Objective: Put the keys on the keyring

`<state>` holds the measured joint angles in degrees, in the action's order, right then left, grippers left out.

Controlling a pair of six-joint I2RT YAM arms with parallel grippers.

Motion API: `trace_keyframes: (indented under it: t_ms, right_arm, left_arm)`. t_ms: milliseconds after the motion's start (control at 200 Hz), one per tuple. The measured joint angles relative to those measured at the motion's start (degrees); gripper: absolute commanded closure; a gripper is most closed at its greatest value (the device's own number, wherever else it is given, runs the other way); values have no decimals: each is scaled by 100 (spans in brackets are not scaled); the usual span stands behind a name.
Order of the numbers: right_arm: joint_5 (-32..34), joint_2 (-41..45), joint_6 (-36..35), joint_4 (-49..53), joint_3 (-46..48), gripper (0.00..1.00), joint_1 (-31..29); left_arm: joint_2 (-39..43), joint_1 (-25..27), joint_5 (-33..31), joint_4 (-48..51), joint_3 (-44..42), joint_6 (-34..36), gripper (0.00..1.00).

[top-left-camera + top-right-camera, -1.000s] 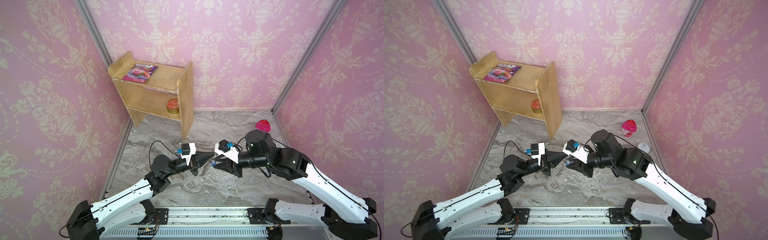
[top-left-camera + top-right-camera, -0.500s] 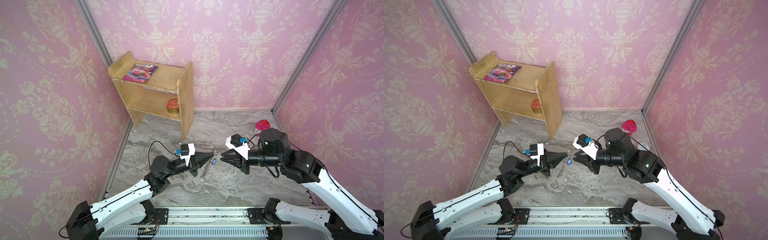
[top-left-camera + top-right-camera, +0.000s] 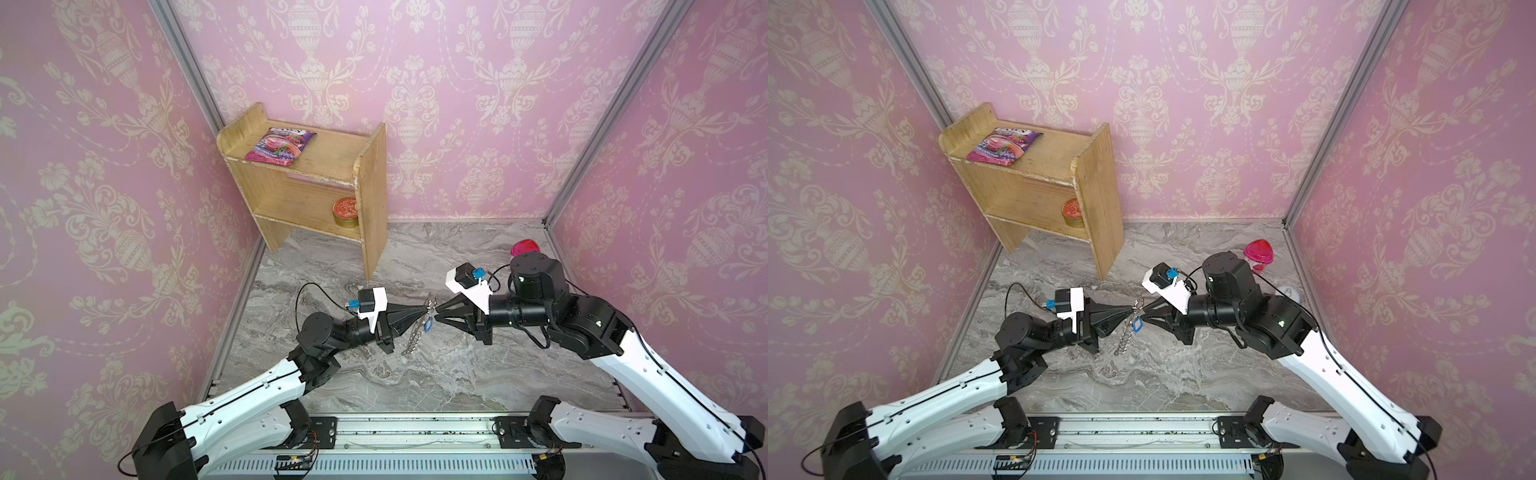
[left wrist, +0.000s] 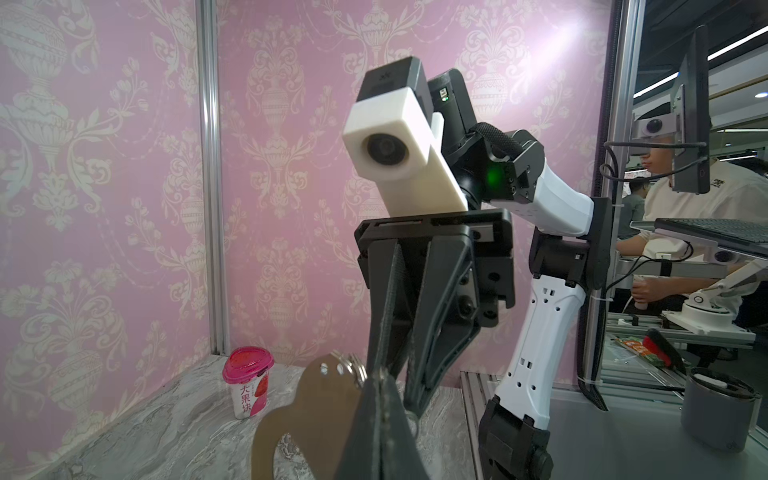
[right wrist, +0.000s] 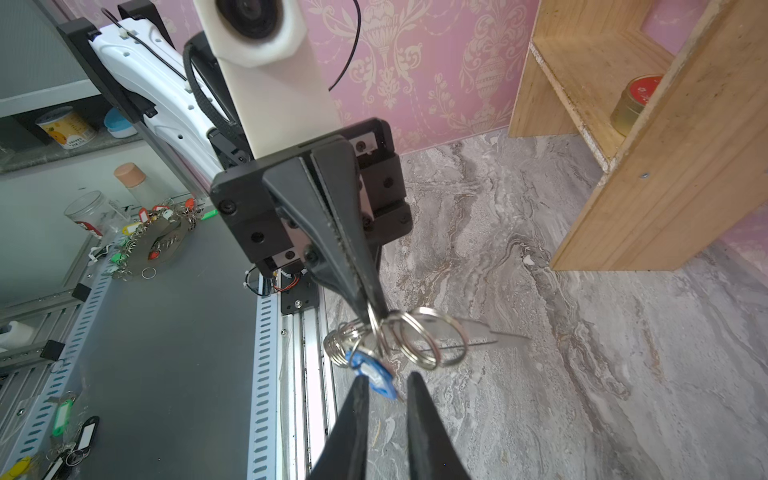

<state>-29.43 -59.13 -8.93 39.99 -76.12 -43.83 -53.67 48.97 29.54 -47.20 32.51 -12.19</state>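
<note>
left gripper (image 5: 376,313) is clamped on the keyring (image 4: 299,407), held in the air. keys (image 3: 427,323) dangle at its rings: light, loose, slippery metal. right gripper (image 5: 386,384) stands narrowly apart, empty; i would pinch the stiff blue tag (image 5: 374,374)

— Where is the left gripper (image 3: 423,310)?
— Way out in front of the left arm (image 3: 257,386), lying flat. Its jaws are squeezed tight together.
— And the right gripper (image 3: 437,314)?
— Nose to nose with the left one, tips almost touching. Its jaws are a tiny bit apart.
— And the right arm (image 3: 656,382)?
— Bent at the elbow, reaching in behind its gripper.
</note>
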Motion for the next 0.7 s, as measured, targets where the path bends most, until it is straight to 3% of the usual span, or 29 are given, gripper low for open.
trace_keyframes:
  t_ms: [701]
  right_arm:
    - [-249, -66, 24, -293, 2, 84, 26]
  left_arm:
    - [-79, 0, 168, -208, 0, -149, 100]
